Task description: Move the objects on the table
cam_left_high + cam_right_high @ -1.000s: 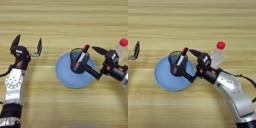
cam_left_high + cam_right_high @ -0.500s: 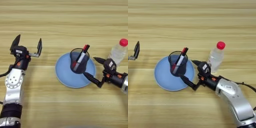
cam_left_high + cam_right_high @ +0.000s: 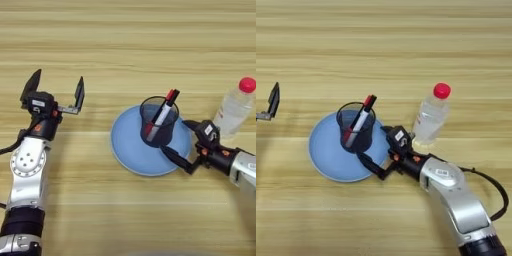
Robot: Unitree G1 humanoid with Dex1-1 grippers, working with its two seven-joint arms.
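Observation:
A dark translucent cup (image 3: 159, 125) stands on the round light-blue plate (image 3: 131, 152), with two markers, one red-topped and one black-topped, leaning inside it. Right of the plate stands a clear bottle (image 3: 231, 110) with a red cap, upright on the table (image 3: 125, 45). My right gripper (image 3: 174, 135) is open just right of and in front of the cup. One of its fingers (image 3: 370, 163) lies over the plate's near rim, the other points at the cup's right side, and it holds nothing. At the left, well away from the plate, my left gripper (image 3: 56, 86) is open and empty.
The right forearm (image 3: 456, 195) runs from the lower right toward the plate, passing in front of the bottle. The left arm (image 3: 27, 170) lies along the left edge.
My right gripper has come down almost straight, to low over the plate's near right rim. Cup, bottle and left arm have stayed put.

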